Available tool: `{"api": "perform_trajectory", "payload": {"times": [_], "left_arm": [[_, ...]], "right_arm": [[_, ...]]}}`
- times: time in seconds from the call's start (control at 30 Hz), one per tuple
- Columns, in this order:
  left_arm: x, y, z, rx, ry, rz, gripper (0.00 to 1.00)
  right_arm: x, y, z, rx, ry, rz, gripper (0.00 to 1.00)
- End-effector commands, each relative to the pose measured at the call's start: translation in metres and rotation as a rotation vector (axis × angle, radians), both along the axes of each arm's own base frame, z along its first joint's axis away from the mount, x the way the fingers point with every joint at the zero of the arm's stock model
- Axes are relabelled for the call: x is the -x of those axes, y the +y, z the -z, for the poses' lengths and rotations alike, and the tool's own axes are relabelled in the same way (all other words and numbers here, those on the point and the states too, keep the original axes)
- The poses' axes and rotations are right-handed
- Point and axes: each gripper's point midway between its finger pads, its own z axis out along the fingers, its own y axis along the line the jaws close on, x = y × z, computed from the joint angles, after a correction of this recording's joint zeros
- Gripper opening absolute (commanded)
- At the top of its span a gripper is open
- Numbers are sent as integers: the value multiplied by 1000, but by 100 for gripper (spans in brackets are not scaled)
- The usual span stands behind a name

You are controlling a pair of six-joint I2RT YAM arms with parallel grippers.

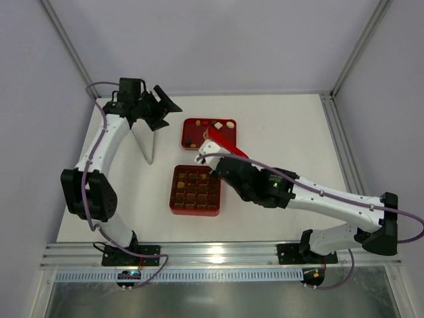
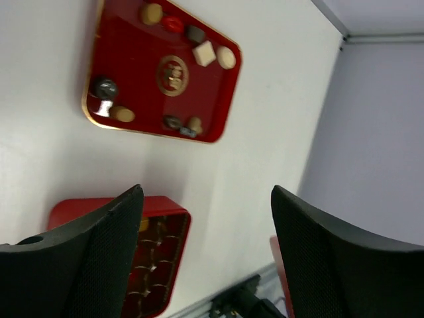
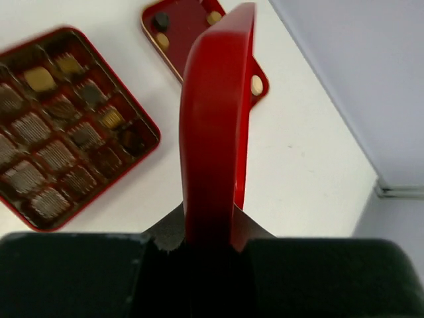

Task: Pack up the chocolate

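Note:
Several small chocolate pieces (image 1: 217, 124), brown, tan and white, lie on a flat gold-rimmed red tray (image 1: 199, 131) at the back of the table; they also show in the left wrist view (image 2: 205, 52). The red box with grid compartments (image 1: 173, 199) stands nearer, with a few pieces (image 3: 41, 78) in its cells. My right gripper (image 1: 215, 159) is shut on the red lid (image 3: 215, 132) and holds it on edge above the gap between box and tray. My left gripper (image 1: 159, 109) is open and empty, raised at the back left, its jaws wide apart in the left wrist view (image 2: 207, 258).
The box (image 3: 66, 126) and the tray (image 3: 185, 26) lie to the left of and beyond the held lid in the right wrist view. Enclosure walls and metal posts (image 1: 348, 66) surround the white table. A metal rail (image 1: 218, 255) runs along the near edge.

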Motion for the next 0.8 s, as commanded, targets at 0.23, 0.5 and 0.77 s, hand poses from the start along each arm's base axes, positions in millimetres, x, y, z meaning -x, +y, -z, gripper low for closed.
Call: {"api": "perform_trajectory", "payload": {"times": [0.23,0.5,0.77], "left_arm": [[77,82,52,-383,53,-198,56],[133,100,106,-423,145,-252,37],[171,87,175,-345,278,-246,11]], "right_arm": [[-7,31,-38,-898,583,-60,4],[-12,48,-32,-1299,840,-200,4],[-22,46,5,-1527,943,-137,4]]}}
